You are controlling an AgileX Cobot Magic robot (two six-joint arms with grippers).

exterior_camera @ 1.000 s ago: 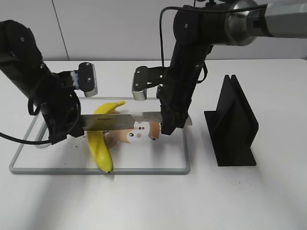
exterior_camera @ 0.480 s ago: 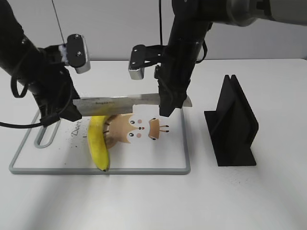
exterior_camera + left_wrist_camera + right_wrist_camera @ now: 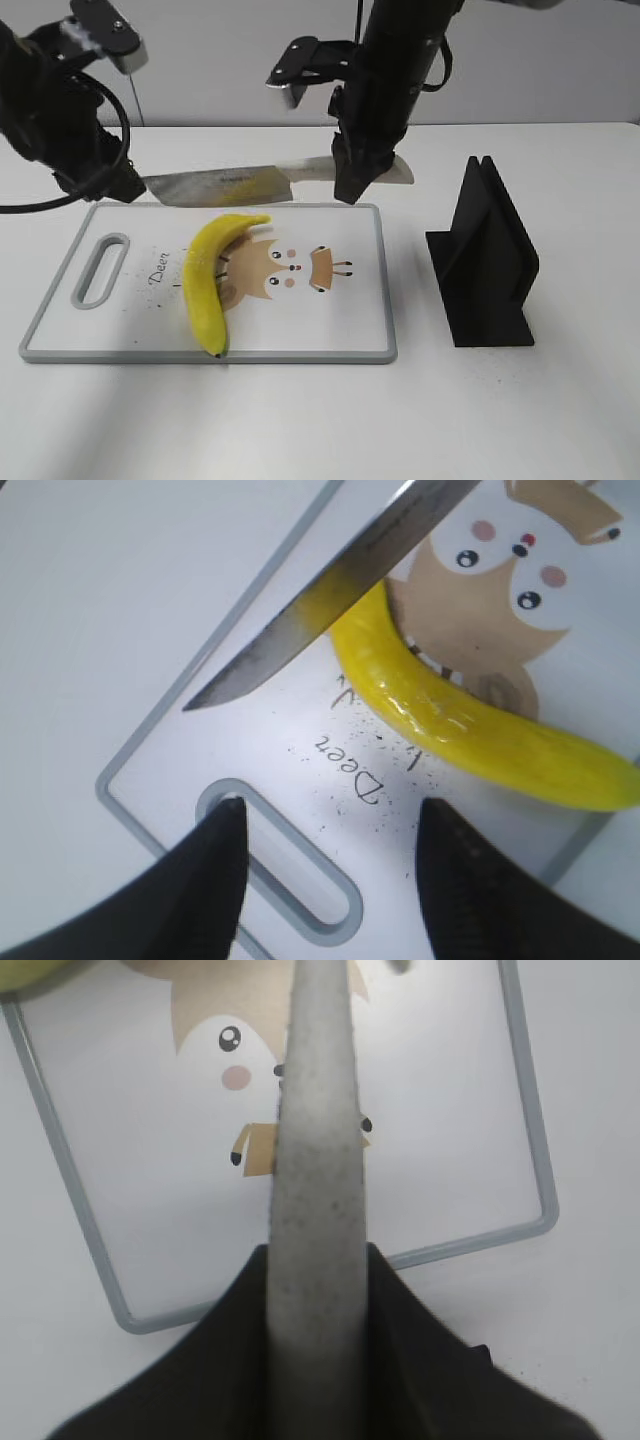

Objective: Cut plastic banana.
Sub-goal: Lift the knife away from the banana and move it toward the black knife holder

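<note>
The plastic banana (image 3: pixel 208 275) lies in one piece on the left half of the white cutting board (image 3: pixel 345 325), curved, with its dark tip toward the front edge. My right gripper (image 3: pixel 352 190) is shut on the grey handle of a knife (image 3: pixel 225 186). It holds the knife level in the air above the board's back edge, with the blade pointing left. The handle fills the right wrist view (image 3: pixel 315 1160) between the fingers (image 3: pixel 315 1260). My left gripper (image 3: pixel 122 188) is open and empty, raised over the board's left end. In the left wrist view its fingers (image 3: pixel 328 825) hover above the board's slot, with the blade (image 3: pixel 320 600) and banana (image 3: pixel 470 730) beyond.
A black knife stand (image 3: pixel 485 260) stands on the table right of the board. The board has a grip slot (image 3: pixel 98 268) at its left end and an animal print (image 3: pixel 290 268) in the middle. White table surrounds the board.
Both arms have risen. The knife has gone from lying across the banana to well above it and toward the back. The left gripper has moved up and back, away from the banana.
</note>
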